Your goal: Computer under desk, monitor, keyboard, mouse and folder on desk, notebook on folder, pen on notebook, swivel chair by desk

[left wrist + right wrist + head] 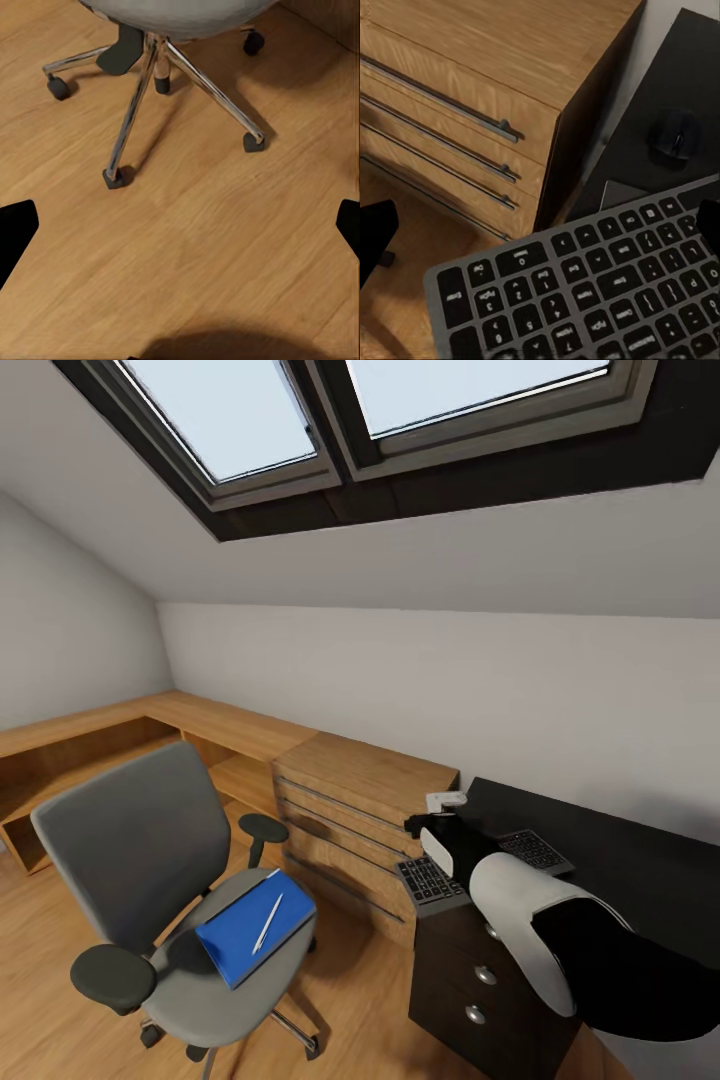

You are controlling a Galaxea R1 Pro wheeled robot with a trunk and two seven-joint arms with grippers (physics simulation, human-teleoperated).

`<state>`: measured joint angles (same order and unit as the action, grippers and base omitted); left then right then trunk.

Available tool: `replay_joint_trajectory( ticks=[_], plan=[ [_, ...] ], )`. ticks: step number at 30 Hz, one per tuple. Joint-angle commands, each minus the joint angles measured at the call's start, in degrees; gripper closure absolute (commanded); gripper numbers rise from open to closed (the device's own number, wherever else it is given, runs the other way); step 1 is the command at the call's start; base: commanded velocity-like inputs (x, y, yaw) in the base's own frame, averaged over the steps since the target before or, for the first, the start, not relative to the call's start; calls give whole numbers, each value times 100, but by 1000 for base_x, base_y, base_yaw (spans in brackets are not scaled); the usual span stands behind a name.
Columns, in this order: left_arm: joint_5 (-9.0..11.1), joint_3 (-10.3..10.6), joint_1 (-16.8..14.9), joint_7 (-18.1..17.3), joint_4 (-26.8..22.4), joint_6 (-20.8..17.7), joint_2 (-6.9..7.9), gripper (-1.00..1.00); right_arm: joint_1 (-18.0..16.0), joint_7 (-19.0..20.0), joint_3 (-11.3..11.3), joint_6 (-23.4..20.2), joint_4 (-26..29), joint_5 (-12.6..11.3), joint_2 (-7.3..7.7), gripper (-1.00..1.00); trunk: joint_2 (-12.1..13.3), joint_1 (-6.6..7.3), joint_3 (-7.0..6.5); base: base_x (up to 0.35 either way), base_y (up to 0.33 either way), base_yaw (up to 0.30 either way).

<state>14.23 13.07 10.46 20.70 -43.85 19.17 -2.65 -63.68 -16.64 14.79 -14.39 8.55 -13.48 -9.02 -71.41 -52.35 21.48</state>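
The grey swivel chair [150,880] stands on the wood floor left of the desk [620,860]. On its seat lies the blue folder [240,940] with the slim pen [268,922] on top. The black keyboard [540,850] lies on the desk's left end, one end past the edge. My right gripper [428,826] hovers open just above the keyboard [585,292]. Beyond it sit the small black mouse [675,135] and a corner of the grey notebook [622,193]. My left gripper [180,225] hangs open over the floor near the chair's chrome base [150,82]. Monitor and computer are out of view.
A light-wood chest of drawers [350,810] with bar handles stands against the desk's left side. A low wooden bench [120,730] runs along the sloped walls under the skylight [300,420]. The desk's dark drawer unit [480,990] faces the chair.
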Motion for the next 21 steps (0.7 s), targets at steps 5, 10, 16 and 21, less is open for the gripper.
replay_joint_trajectory(
  ticks=[5,10,16,21],
  plan=[
    [63,28,-1,5,-129,547,8,-100,3,-32,46,-143,22,-41,-78,-100,-4,-1,5,1,0,0],
    [57,33,0,9,-148,864,10,-100,4,-32,42,-151,32,-26,-74,-100,-4,-1,5,229,0,0],
    [68,41,-1,29,-153,935,-4,-100,5,-25,41,-160,26,-23,-72,-100,-4,-1,5,127,0,0],
    [70,54,0,45,-187,995,-23,-100,5,-21,46,-166,25,-20,-67,-100,-4,-1,5,32,0,0]
  ],
)
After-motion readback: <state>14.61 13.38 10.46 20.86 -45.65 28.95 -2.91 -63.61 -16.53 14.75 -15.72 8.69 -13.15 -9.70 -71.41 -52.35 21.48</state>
